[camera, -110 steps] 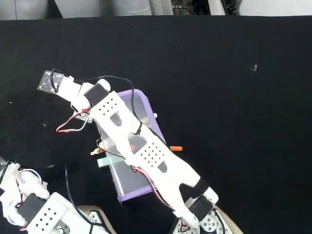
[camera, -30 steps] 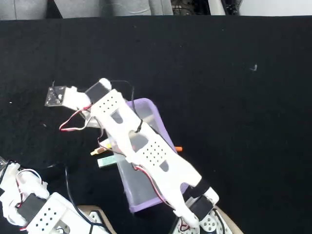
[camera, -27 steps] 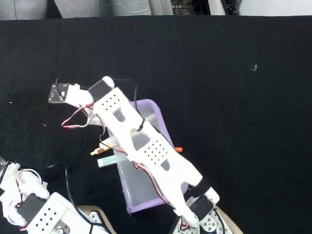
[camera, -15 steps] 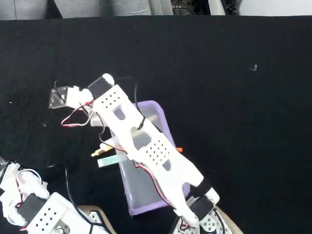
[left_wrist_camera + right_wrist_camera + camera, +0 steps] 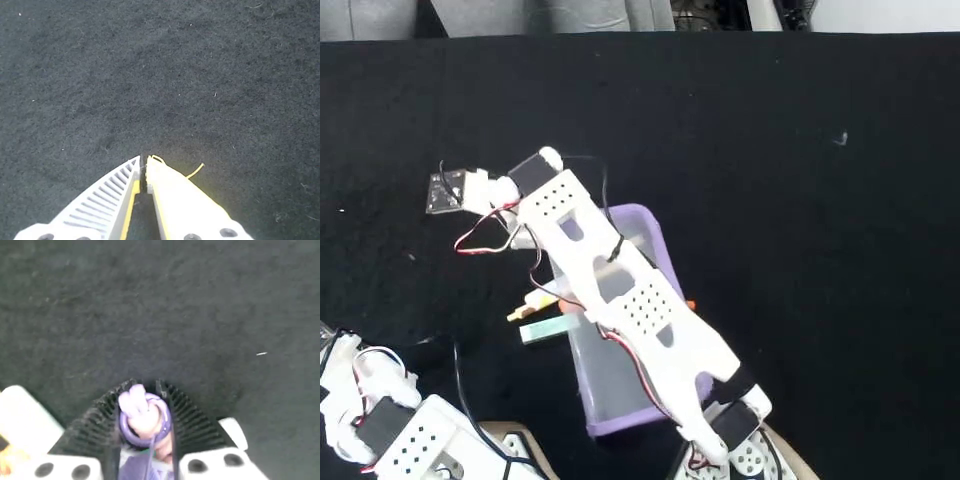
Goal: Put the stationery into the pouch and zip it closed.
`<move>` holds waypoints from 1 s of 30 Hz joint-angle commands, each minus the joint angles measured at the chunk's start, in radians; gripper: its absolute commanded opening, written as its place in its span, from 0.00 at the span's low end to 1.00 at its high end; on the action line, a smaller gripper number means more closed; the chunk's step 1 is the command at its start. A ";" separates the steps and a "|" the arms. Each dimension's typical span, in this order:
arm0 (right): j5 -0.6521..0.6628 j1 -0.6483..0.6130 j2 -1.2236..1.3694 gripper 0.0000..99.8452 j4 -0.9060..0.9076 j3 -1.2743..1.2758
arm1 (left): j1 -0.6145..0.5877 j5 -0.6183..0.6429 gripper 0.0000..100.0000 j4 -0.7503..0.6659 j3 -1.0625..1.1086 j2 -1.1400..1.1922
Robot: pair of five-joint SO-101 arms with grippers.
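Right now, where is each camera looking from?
High view: above the table, looking down on left arm, right arm and pouch.
Left wrist view: on the left arm, facing the table; the shut left gripper shows.
Right wrist view: on the right arm, facing the table; the right gripper pinches the zipper pull.
High and right wrist views share the purple pouch.

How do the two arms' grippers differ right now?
The right gripper is shut on the purple zipper pull; the left gripper is shut on nothing. The right arm stretches across the pouch; the left arm sits folded near the table's edge. Both are over black cloth.
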 commanded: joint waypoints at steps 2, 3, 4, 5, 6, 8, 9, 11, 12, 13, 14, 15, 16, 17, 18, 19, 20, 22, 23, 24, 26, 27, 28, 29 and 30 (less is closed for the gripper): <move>-0.184 0.014 -0.074 0.01 -0.061 -0.272 | -0.007 0.006 0.03 -0.009 0.019 -0.009; -0.218 0.012 -0.081 0.01 -0.068 -0.285 | -0.007 0.006 0.03 -0.009 0.019 -0.009; -0.236 0.012 -0.085 0.01 -0.078 -0.275 | -0.007 0.006 0.03 -0.009 0.019 -0.009; -0.236 0.011 -0.093 0.01 -0.097 -0.274 | -0.007 0.006 0.03 -0.009 0.019 -0.009; -0.236 0.009 -0.097 0.01 -0.120 -0.275 | -0.005 0.006 0.03 -0.009 0.019 -0.009; -0.236 0.009 -0.107 0.01 -0.172 -0.275 | 0.012 0.005 0.03 -0.014 0.019 -0.009; -0.238 0.011 -0.113 0.01 -0.192 -0.277 | 0.035 0.005 0.03 -0.011 0.019 -0.009; -0.241 0.011 -0.140 0.01 -0.209 -0.277 | 0.094 0.003 0.03 -0.009 0.019 -0.009; -0.242 0.011 -0.156 0.01 -0.210 -0.277 | 0.127 0.003 0.03 -0.009 0.019 -0.009; -0.242 0.012 -0.174 0.01 -0.212 -0.277 | 0.163 0.002 0.03 -0.009 0.019 -0.009; -0.244 0.015 -0.199 0.01 -0.212 -0.278 | 0.202 0.000 0.03 -0.009 0.019 -0.009; -0.244 0.017 -0.231 0.01 -0.209 -0.278 | 0.232 0.000 0.03 -0.009 0.019 -0.009; -0.244 0.026 -0.268 0.01 -0.206 -0.277 | 0.257 0.000 0.03 -0.009 0.019 -0.009; -0.249 0.037 -0.305 0.01 -0.198 -0.277 | 0.277 0.000 0.03 -0.009 0.019 -0.009; -0.264 0.046 -0.344 0.01 -0.193 -0.277 | 0.291 0.000 0.03 -0.009 0.019 -0.009; -0.281 0.055 -0.384 0.01 -0.184 -0.277 | 0.305 0.000 0.03 -0.009 0.019 -0.009; -0.285 0.068 -0.427 0.01 -0.176 -0.277 | 0.311 0.000 0.03 -0.009 0.019 -0.009; -0.284 0.104 -0.512 0.01 -0.157 -0.275 | 0.311 0.000 0.03 -0.009 0.019 -0.009; -0.288 0.118 -0.549 0.01 -0.150 -0.274 | 0.309 0.000 0.03 -0.009 0.019 -0.009; -0.290 0.132 -0.584 0.01 -0.141 -0.274 | 0.311 0.000 0.03 -0.009 0.019 -0.009; -0.292 0.144 -0.639 0.01 -0.130 -0.274 | 0.312 0.000 0.03 -0.008 0.019 -0.008; -0.292 0.144 -0.664 0.01 -0.112 -0.274 | 0.314 0.000 0.03 -0.008 0.019 -0.008; -0.292 0.141 -0.682 0.01 -0.091 -0.274 | 0.315 0.000 0.03 -0.008 0.019 -0.008; -0.292 0.138 -0.697 0.01 -0.068 -0.274 | 0.315 0.000 0.03 -0.008 0.019 -0.008; -0.292 0.132 -0.710 0.01 -0.049 -0.274 | 0.315 0.000 0.03 -0.008 0.019 -0.008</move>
